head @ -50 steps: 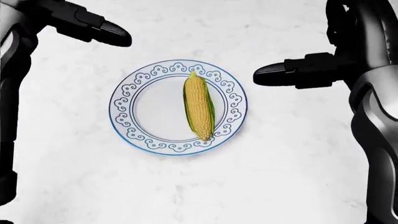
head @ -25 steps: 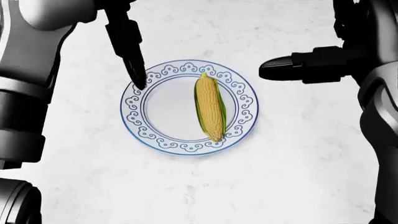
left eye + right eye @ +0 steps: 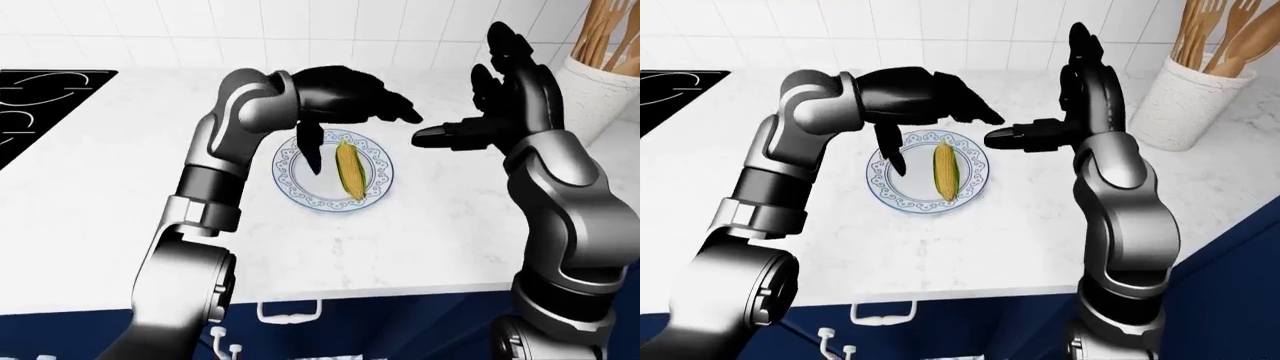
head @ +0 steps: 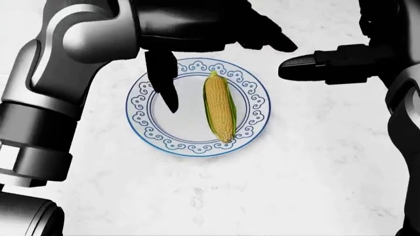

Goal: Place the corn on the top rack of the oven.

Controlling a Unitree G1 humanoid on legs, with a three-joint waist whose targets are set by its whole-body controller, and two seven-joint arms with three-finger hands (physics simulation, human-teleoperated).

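Reaching over the white counter [image 4: 295, 187], the left hand [image 4: 197, 24] hangs above the plate [image 4: 141, 129] with its fingers spread and nothing held. One finger [image 4: 164, 81] points down at the bare middle of the plate, just to the left of the corn [image 4: 219, 106]; whether its tip touches the plate is hard to tell from these angles. The other fingers stretch past the top end of the corn, toward the right hand. The corn lies lengthwise on the right half of the plate, its husk showing green along both edges, untouched by either hand.

The right hand [image 3: 500, 112] stands off the plate's right side, open and empty, one finger [image 4: 308, 68] aimed across at the left hand's fingertips and the rest raised.

Farther off are a dark stovetop [image 3: 40, 105] at the left and a jar of wooden utensils [image 3: 1195, 90] at the right. The oven is not in view.

The risk is likely a closing grip that catches the corn off-centre: it is round, so it could roll off the plate, or the plate could skid.
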